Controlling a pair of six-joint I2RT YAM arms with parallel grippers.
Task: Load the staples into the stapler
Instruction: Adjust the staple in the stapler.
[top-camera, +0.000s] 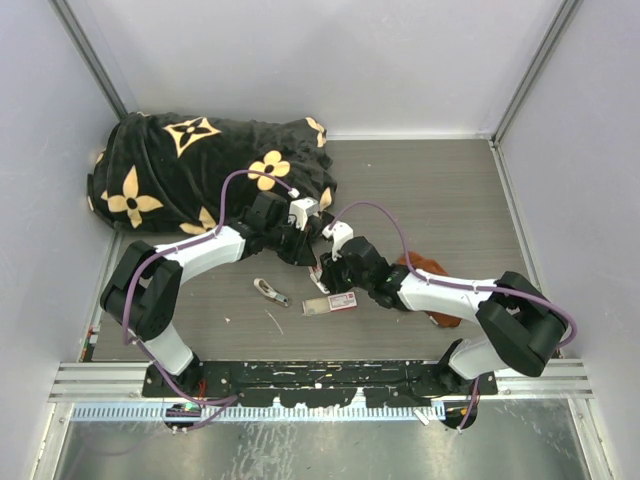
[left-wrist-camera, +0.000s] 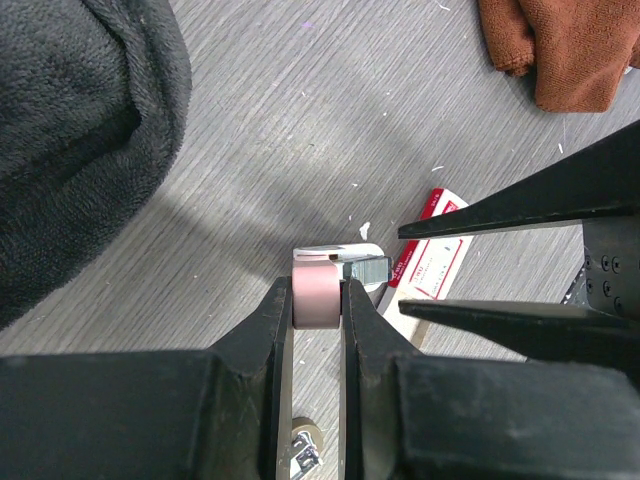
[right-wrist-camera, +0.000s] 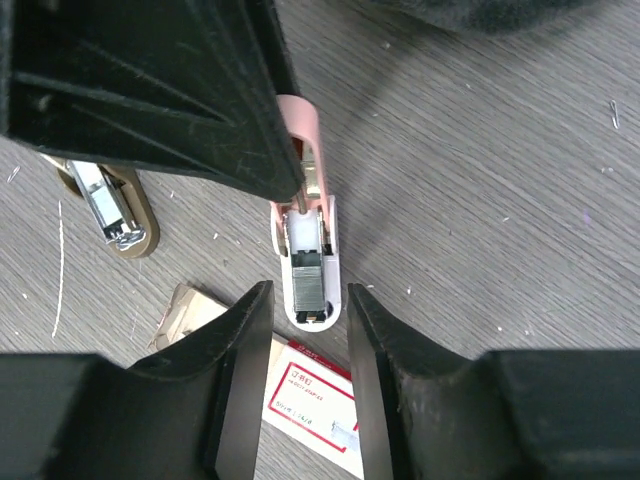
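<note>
In the left wrist view my left gripper (left-wrist-camera: 318, 288) is shut on the pink rear end of the stapler (left-wrist-camera: 318, 305), held just above the table. From the right wrist view the stapler (right-wrist-camera: 305, 150) lies open, its white front pointing at my right gripper (right-wrist-camera: 308, 303). A silvery strip of staples (right-wrist-camera: 311, 285) sits in its metal channel. The right gripper is open, its fingers (right-wrist-camera: 240, 340) flanking the stapler's front tip without touching it. Just below lies the white staple box with the red label (right-wrist-camera: 310, 392), and beside it the grey tray (right-wrist-camera: 190, 312). From above, both grippers (top-camera: 308, 250) (top-camera: 326, 272) meet over the stapler.
A black blanket with tan flowers (top-camera: 200, 170) fills the back left. A rust-brown cloth (top-camera: 432, 268) lies under the right arm. A small metal piece on a tan oval (right-wrist-camera: 112, 205) rests left of the stapler. Loose staples (top-camera: 274, 321) are scattered on the table.
</note>
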